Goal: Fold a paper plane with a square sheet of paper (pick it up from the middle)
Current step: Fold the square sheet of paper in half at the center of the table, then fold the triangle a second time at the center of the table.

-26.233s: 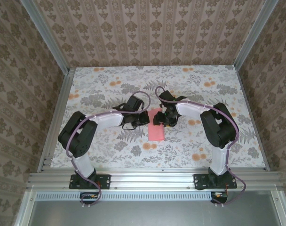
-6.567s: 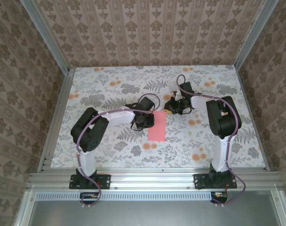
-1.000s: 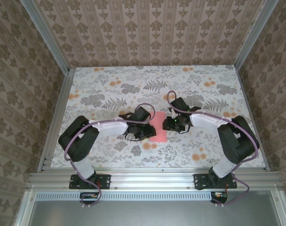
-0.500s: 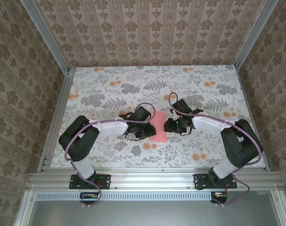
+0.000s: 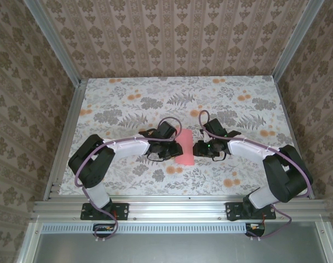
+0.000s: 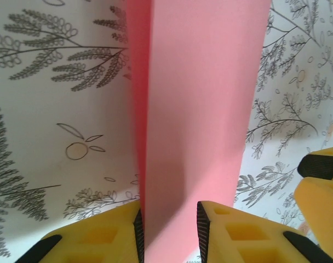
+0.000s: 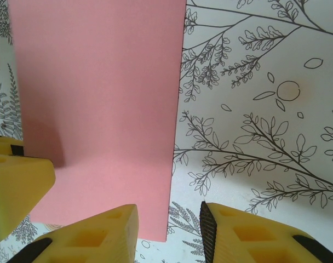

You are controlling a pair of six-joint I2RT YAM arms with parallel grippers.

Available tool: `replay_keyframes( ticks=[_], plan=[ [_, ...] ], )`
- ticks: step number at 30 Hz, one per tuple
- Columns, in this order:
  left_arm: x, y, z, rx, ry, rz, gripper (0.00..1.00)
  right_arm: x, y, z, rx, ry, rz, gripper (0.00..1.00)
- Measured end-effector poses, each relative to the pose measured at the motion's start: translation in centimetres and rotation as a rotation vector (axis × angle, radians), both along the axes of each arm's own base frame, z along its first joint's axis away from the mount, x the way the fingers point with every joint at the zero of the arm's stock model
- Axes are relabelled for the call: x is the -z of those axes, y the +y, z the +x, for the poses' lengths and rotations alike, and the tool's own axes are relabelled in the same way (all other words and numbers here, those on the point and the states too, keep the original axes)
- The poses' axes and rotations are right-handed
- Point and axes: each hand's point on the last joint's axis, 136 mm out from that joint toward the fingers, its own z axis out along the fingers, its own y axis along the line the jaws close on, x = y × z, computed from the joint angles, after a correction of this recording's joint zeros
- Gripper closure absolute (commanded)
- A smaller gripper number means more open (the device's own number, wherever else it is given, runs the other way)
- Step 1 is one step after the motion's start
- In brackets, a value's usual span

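Note:
The square sheet of paper (image 5: 186, 146) lies flat on the table, folded into a long salmon-pink rectangle (image 6: 202, 93) (image 7: 98, 98). No pointed paper plane is in view. My left gripper (image 5: 176, 149) is low at the sheet's left long edge. Its jaws (image 6: 170, 213) stand open with the paper running between them, the left pad by a darker strip along that edge. My right gripper (image 5: 199, 149) faces it from the other side, open (image 7: 169, 215), straddling the sheet's right edge near a corner. Each wrist view catches the other gripper's yellow fingers (image 6: 320, 189) (image 7: 13, 183).
The flower-printed table cover (image 5: 117, 109) spreads all round the sheet. Aluminium rails (image 5: 172, 207) border the table, and patterned walls rise on three sides. Both arms bend inward from their bases at the near edge.
My right gripper has slid a little nearer along the sheet's right edge and its elbow has swung outward. The left jaws opened wider. The sheet stays where it was.

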Motion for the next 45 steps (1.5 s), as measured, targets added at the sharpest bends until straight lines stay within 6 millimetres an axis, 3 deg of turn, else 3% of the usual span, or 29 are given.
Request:
replay_keyframes(
  ticks=[27, 34, 38, 45],
  plan=[
    [0.2, 1.2, 0.0, -0.002, 0.004, 0.081, 0.48, -0.2, 0.2, 0.4, 0.000, -0.018, 0.009, 0.62],
    [1.2, 0.9, 0.0, 0.003, 0.019, 0.087, 0.49, 0.0, 1.2, 0.6, -0.015, -0.007, 0.057, 0.79],
    [1.1, 0.8, 0.0, 0.003, 0.016, 0.086, 0.50, 0.4, 2.3, 0.6, -0.032, 0.012, 0.114, 0.80],
    [1.1, 0.8, 0.1, 0.002, 0.014, 0.086, 0.50, 2.4, 2.3, 0.3, -0.024, 0.071, 0.101, 0.81]
  ],
)
